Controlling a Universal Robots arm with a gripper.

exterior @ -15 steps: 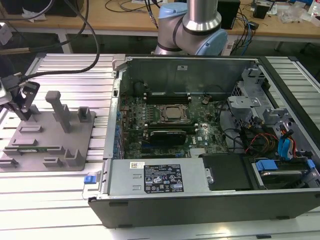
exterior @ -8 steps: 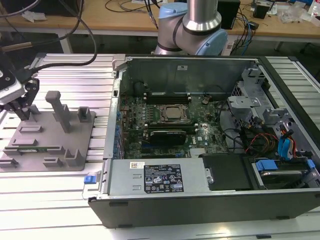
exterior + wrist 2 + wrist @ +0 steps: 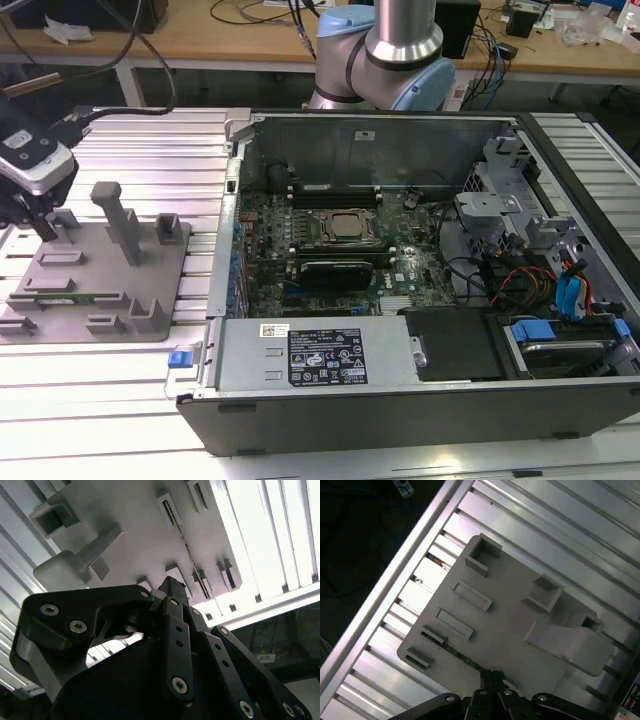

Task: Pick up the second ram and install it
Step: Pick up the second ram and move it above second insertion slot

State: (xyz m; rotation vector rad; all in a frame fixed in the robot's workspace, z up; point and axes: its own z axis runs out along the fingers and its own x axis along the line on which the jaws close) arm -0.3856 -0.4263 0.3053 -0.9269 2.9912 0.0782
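Black metal gripper [image 3: 45,228] hangs over the far corner of the flat grey plastic fixture plate [image 3: 100,272], at the exterior view's left; in both wrist views its fingertips [image 3: 171,592] meet, pinching nothing. The second ram [image 3: 80,297], a long narrow green circuit-board stick, sits in low clips along the plate's near edge, apart from the gripper. Judgement: a clean pick wants the jaws spread, centred between the clips, and closing squarely on the stick's flat faces so it lifts without tilting
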